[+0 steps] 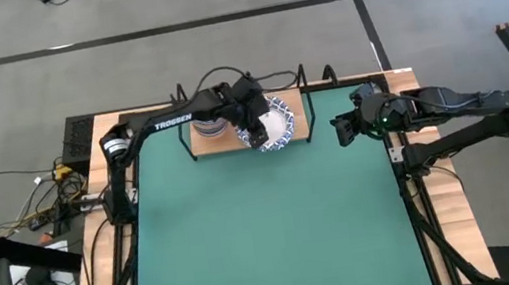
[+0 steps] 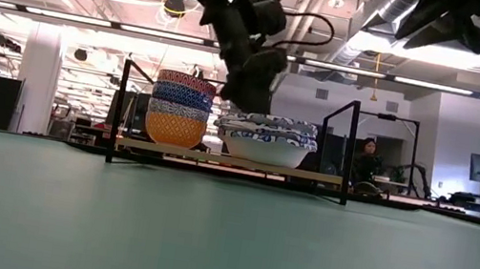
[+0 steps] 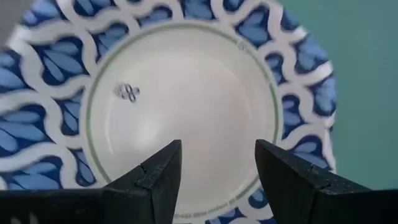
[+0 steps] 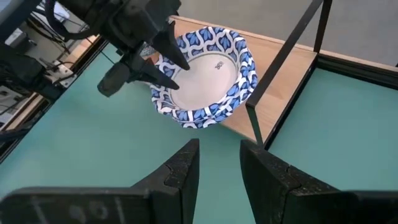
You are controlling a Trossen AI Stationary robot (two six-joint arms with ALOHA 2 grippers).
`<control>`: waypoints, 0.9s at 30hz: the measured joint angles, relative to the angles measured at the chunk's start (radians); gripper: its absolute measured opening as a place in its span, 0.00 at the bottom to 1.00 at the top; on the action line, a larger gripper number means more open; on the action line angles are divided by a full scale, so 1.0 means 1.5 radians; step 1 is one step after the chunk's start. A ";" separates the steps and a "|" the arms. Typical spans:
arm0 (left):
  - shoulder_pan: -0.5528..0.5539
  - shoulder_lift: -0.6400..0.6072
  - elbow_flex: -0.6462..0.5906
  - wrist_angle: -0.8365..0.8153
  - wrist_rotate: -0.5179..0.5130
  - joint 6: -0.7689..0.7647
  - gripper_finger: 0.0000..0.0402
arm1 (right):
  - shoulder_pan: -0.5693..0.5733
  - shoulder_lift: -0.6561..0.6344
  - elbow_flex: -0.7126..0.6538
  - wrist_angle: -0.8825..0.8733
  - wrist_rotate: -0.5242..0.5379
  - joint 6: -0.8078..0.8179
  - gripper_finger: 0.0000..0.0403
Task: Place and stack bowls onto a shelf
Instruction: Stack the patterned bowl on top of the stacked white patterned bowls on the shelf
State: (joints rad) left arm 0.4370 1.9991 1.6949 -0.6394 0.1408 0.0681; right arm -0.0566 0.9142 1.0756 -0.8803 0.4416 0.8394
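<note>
- Bowls (image 2: 180, 111): I see the small ones stacked at the shelf (image 2: 228, 161) left end, the patterned white stack (image 1: 275, 122) beside them.
- My left tool (image 4: 166, 70) hovers released over that stack; dropping could clip its rim.
- Right tool (image 4: 219, 163) waits off right, released.

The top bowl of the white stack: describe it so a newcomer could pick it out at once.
Find the shelf at the far edge of the green mat. Two stacks stand on it; take the wider white stack, beside the colourful stack of small bowls. Its top bowl sits under the open left gripper: plain white inside, blue leaf-pattern rim.
</note>
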 joint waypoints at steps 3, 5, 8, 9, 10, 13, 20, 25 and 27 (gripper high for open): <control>0.001 0.000 -0.023 0.009 -0.014 0.002 0.47 | 0.000 0.000 0.000 -0.001 0.000 0.000 0.35; 0.001 0.000 -0.032 0.008 -0.019 0.014 0.47 | 0.000 0.000 0.000 -0.001 0.001 0.000 0.35; 0.003 0.000 -0.043 0.021 -0.037 0.031 0.47 | -0.001 0.000 0.000 0.001 0.000 0.000 0.35; 0.004 0.000 -0.044 0.020 -0.039 0.035 0.47 | -0.002 0.000 0.000 0.001 0.000 0.000 0.35; 0.005 0.000 -0.044 0.023 -0.040 0.037 0.47 | -0.002 0.000 0.000 0.001 0.000 0.001 0.35; 0.011 0.000 -0.044 0.062 -0.050 0.042 0.47 | -0.002 0.000 0.000 0.001 0.000 0.003 0.35; 0.039 0.000 -0.044 0.138 -0.058 0.042 0.47 | -0.002 0.000 0.000 0.002 0.000 0.006 0.35; 0.055 0.000 -0.014 0.132 -0.065 0.021 0.47 | -0.002 0.000 0.000 0.002 0.000 0.003 0.35; 0.054 0.000 0.013 0.102 -0.065 0.015 0.47 | -0.002 0.000 0.000 0.002 0.000 0.001 0.35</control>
State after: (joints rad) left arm 0.5183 1.9987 1.7137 -0.4864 0.0437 0.0899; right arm -0.0593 0.9142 1.0756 -0.8772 0.4420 0.8407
